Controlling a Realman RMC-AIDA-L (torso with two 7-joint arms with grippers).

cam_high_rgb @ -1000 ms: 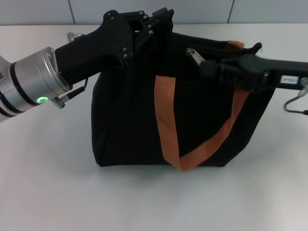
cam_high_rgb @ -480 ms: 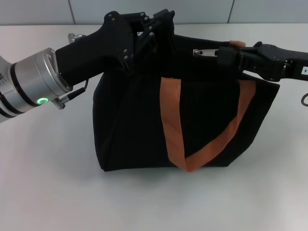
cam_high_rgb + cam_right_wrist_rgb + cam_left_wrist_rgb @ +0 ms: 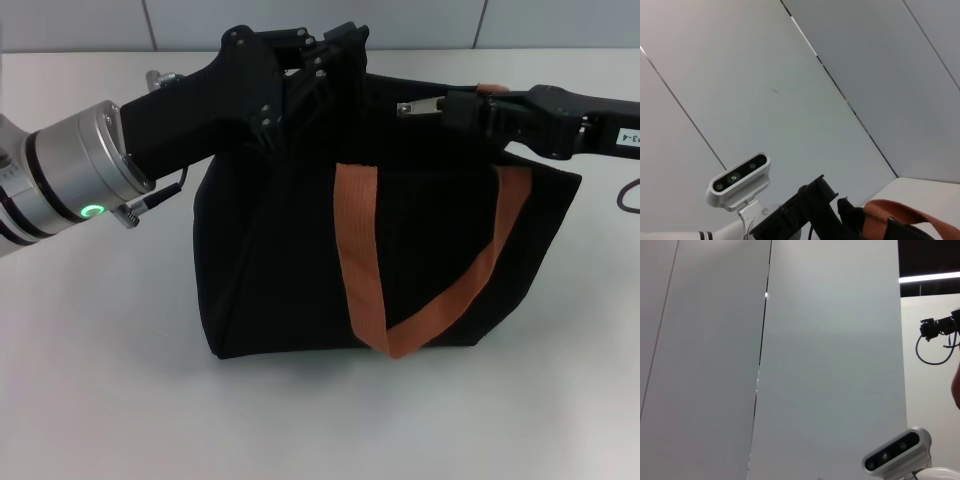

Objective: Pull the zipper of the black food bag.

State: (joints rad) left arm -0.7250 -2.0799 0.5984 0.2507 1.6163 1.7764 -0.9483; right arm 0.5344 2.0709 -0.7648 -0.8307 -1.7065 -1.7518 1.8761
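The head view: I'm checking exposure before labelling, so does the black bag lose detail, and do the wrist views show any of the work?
Head view: the black food bag reads nearly flat black, and the left gripper merges with it; the silver zipper at the right gripper stands out. Left wrist view: mostly wall panels, with a camera and the other gripper at the right. Right wrist view: mostly wall, with an orange strap at the edge.

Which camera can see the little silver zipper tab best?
The head view. There the zipper shows as a silver tab sticking out from the right gripper at the top edge of the black food bag. Neither wrist view shows the tab.
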